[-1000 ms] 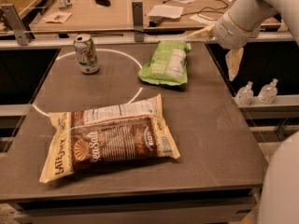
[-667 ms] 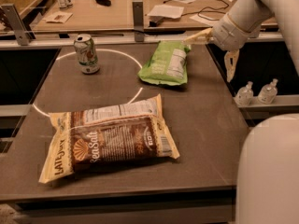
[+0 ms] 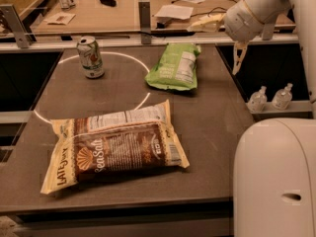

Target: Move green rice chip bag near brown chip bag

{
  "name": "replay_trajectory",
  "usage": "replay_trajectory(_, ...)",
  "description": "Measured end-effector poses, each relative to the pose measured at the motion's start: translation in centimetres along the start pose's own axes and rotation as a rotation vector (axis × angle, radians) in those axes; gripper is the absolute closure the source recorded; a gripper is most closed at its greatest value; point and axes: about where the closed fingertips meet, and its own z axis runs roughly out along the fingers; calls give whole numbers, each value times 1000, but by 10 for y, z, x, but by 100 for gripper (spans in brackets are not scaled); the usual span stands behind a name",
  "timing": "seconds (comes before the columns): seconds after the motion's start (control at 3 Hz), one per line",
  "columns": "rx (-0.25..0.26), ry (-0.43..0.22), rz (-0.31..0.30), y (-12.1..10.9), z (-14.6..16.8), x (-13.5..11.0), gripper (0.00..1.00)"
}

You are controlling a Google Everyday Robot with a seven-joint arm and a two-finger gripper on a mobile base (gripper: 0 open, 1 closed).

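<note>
The green rice chip bag [image 3: 175,65] lies flat at the far right of the dark table, label panel up. The brown chip bag [image 3: 116,144], dark brown with cream edges and "Sea Salt" lettering, lies near the front of the table. The two bags are well apart. My gripper [image 3: 220,39] hangs above the table's far right edge, just right of and above the green bag. It is open and empty. One finger [image 3: 203,21] points left over the bag's top corner, the other [image 3: 239,58] points down.
A green-and-white soda can [image 3: 90,57] stands at the far left inside a white circle line [image 3: 123,57]. Two small bottles [image 3: 269,98] sit on a ledge to the right. My white arm [image 3: 274,177] fills the lower right. A cluttered desk [image 3: 113,11] lies behind.
The gripper has risen slightly and stays open beside the green bag. My white arm has come further into view at the lower right. The bags and can have not moved.
</note>
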Motion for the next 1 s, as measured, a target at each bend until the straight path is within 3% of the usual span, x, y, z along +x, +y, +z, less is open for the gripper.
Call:
replay_trajectory(0.33,-23,-1,-24,-8,9,1,0)
replay_trajectory(1.0,-203,73,35,4,31,18,0)
